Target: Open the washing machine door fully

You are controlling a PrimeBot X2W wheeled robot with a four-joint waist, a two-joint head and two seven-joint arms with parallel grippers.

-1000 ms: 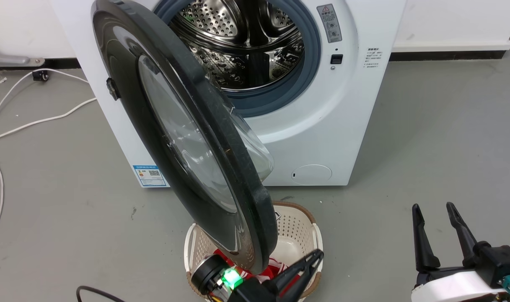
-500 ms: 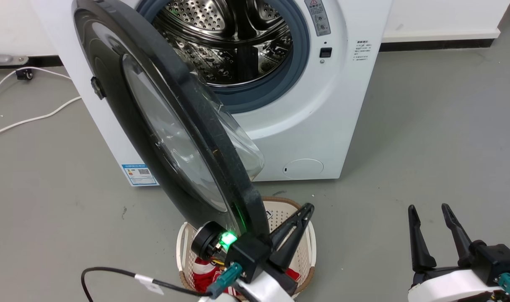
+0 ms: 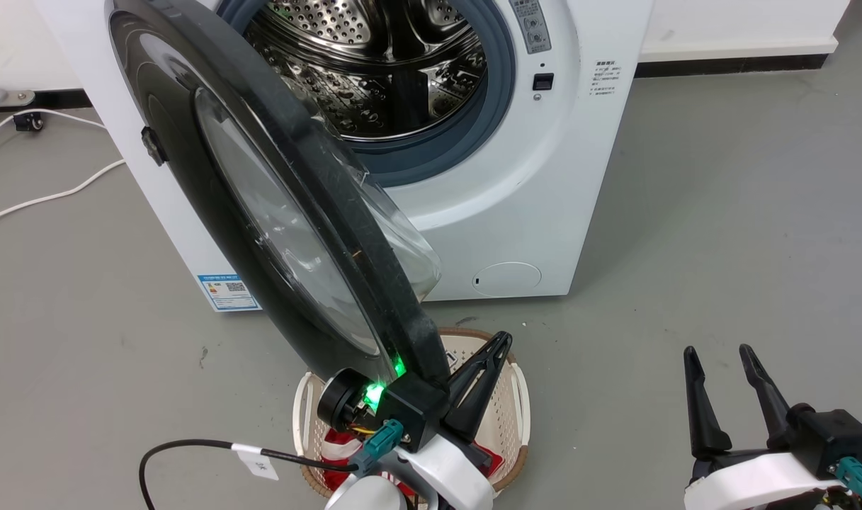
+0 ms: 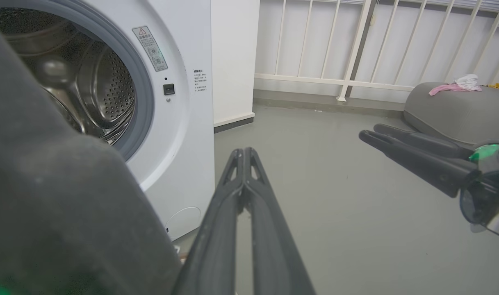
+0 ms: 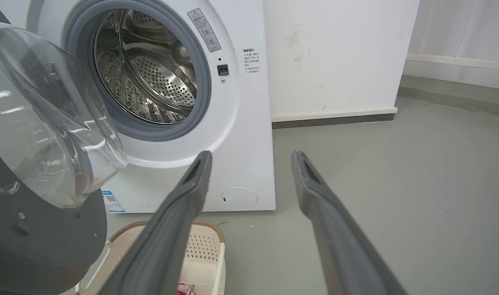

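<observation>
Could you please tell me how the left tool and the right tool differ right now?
The left tool is shut, fingers together; the right tool is open. The left tool sits beside the lower rim of the washing machine door, over the basket; the right tool hangs over the floor. Both are dark, long-fingered and empty.

The light is bright, even and soft; the smooth grey floor (image 3: 721, 212) carries only a pale shadow beside the white washing machine (image 3: 544, 212); the large round glossy black door (image 3: 190, 177) shows whitish glare; its bulging clear glass window (image 5: 40, 123) mirrors bright patches; a small green lamp (image 3: 369, 392) tints the door rim; in the left wrist view the door is a near, blurred dark mass; the white railing bars (image 4: 356, 41) lean apart toward the edges.
</observation>
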